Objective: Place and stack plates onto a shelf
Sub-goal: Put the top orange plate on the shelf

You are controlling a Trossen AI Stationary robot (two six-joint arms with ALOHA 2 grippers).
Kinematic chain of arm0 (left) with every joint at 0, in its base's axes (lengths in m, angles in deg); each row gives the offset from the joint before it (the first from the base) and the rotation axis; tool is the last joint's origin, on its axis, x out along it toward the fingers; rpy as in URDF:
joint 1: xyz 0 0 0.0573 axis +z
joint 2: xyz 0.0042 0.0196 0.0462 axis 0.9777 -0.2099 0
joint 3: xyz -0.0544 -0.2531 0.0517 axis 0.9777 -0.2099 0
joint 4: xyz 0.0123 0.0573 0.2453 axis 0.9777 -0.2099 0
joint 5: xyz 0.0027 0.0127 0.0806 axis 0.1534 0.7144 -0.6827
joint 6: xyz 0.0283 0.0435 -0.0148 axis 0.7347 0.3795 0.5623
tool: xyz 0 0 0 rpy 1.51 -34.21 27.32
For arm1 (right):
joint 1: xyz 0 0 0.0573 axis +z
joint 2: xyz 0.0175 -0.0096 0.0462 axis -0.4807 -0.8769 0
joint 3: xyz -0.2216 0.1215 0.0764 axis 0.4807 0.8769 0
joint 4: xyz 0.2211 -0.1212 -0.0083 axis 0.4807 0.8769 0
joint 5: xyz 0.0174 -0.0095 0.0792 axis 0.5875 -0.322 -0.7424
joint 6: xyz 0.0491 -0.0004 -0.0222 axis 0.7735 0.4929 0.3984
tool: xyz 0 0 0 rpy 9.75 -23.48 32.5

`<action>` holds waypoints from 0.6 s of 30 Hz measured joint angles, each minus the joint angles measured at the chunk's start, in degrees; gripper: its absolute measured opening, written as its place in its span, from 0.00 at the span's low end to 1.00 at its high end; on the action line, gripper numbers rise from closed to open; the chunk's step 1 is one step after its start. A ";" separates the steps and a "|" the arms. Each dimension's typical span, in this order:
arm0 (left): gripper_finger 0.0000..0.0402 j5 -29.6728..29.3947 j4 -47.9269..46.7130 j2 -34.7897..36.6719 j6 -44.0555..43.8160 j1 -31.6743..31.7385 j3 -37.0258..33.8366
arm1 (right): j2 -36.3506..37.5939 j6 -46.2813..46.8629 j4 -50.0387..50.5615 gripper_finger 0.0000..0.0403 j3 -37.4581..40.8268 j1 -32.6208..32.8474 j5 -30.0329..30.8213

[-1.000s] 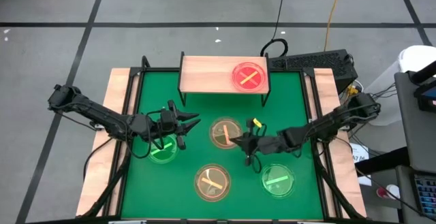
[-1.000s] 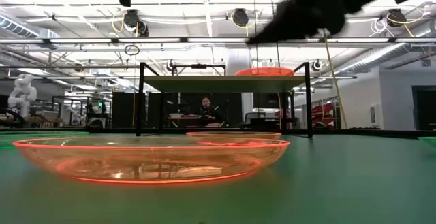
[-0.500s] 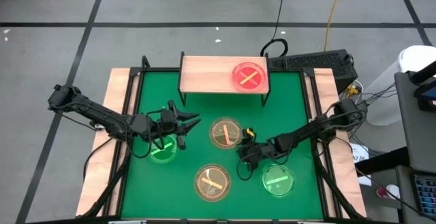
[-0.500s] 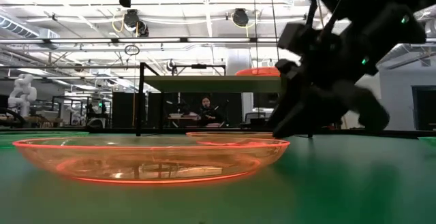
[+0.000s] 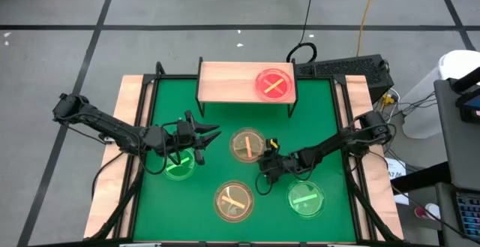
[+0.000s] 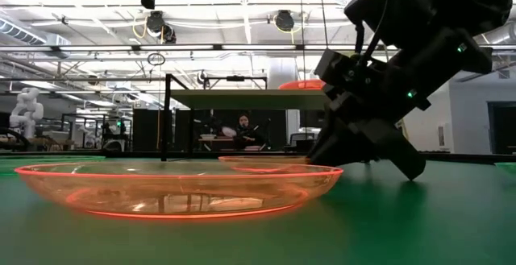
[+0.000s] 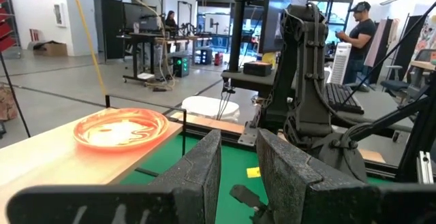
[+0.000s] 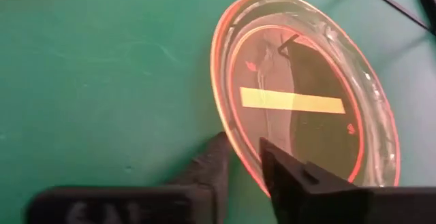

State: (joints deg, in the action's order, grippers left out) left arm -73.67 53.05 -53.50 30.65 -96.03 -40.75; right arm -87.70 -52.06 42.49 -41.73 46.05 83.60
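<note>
- Right pincer [image 5: 264,164] low on the mat [image 5: 161,217], just right of centre in the high view, set over the near rim of the middle amber plate [image 5: 247,146]. Cannot tell whether clamped on that rim or merely astride it.
- Left pincer [image 5: 214,133] left of centre, held apart and empty, hovering by a green plate [image 5: 180,166].
- Risk one: a thin, slick rim. If bitten too shallow, likely to slip out on the lift and clatter back to the surface.
- Risk two: a one-edge hold. Far side free to droop, so the plate may swing or tilt on the way up, then catch the front edge of the shelf [image 5: 225,82].
- Risk three: a pink plate [image 5: 274,84] already at the right end of the shelf. If brought in too low, could shove it toward the back edge — if set down off-centre, a crooked stack.
- Risk four: pressing down while closing could skid the plate across the mat instead of gripping it.
- Look of the amber plate: shallow, round, translucent, with a glowing orange rim and a yellow stripe [image 8: 293,101] across its middle. Lying flat on the mat, in front of the shelf, apart from its neighbours.
- Also waiting: another amber plate [image 5: 234,200] lower centre and another green one [image 5: 306,199] lower right, both flat on the mat.
</note>
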 joint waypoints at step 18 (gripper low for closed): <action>0.25 -0.02 0.35 0.00 -0.07 0.01 0.02 | 13.13 -15.20 -15.47 0.00 0.22 1.42 8.89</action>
State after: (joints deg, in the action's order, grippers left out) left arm -73.69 53.40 -53.50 30.58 -96.02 -40.73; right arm -74.56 -67.26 27.02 -41.51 47.47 92.50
